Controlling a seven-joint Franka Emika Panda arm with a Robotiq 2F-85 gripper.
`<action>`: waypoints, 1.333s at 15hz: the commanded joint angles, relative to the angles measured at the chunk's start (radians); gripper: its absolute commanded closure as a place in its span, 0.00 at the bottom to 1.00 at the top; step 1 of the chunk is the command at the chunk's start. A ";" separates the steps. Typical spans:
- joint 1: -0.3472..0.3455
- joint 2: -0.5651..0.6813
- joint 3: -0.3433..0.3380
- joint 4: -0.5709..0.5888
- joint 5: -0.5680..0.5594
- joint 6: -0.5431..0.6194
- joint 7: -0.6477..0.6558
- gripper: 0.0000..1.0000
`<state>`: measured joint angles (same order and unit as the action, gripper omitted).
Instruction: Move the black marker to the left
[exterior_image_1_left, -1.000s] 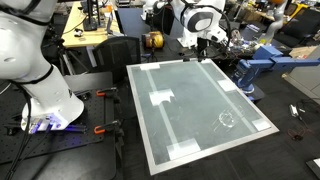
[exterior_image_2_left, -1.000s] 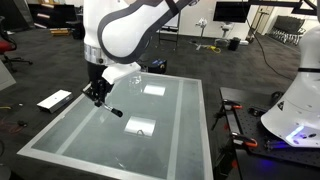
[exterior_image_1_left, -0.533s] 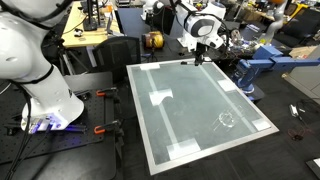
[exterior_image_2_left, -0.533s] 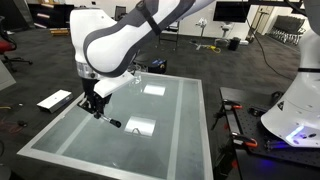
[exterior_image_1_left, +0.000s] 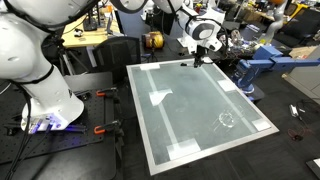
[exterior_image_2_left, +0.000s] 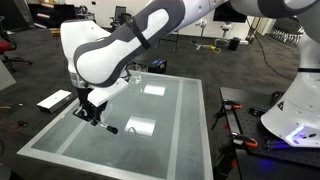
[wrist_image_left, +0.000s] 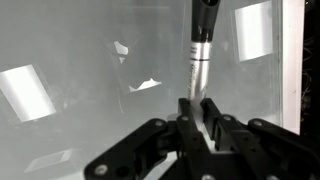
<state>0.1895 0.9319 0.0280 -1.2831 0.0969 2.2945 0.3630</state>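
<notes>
My gripper (wrist_image_left: 198, 103) is shut on the black marker (wrist_image_left: 201, 50), a slim stick with a grey band and black tip that points away from the jaws over the grey table (wrist_image_left: 80, 40). In an exterior view the gripper (exterior_image_2_left: 92, 112) hangs low over the table's near-left part, and the marker (exterior_image_2_left: 108, 127) sticks out towards a white light reflection (exterior_image_2_left: 140, 126). In an exterior view the gripper (exterior_image_1_left: 198, 57) is at the table's far edge; the marker is too small to make out there.
More white light reflections (exterior_image_1_left: 160, 98) (exterior_image_2_left: 154, 89) and a thin whitish scribble ring (exterior_image_1_left: 226, 120) lie on the table. A blue object (exterior_image_1_left: 255, 70) stands beside it. A white robot base (exterior_image_1_left: 45, 100) sits on a black bench and a flat white object (exterior_image_2_left: 54, 99) on the floor.
The gripper has lowered the marker towards the table, and a little leftwards in the exterior view that shows the floor. The jaws stay shut on it.
</notes>
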 joint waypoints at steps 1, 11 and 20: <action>0.018 0.037 -0.019 0.083 -0.006 -0.067 0.044 0.55; 0.048 -0.014 -0.035 0.061 -0.031 -0.036 0.089 0.00; 0.178 -0.265 -0.127 -0.197 -0.158 0.114 0.273 0.00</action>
<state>0.3224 0.7994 -0.0556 -1.3137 -0.0129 2.3547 0.5568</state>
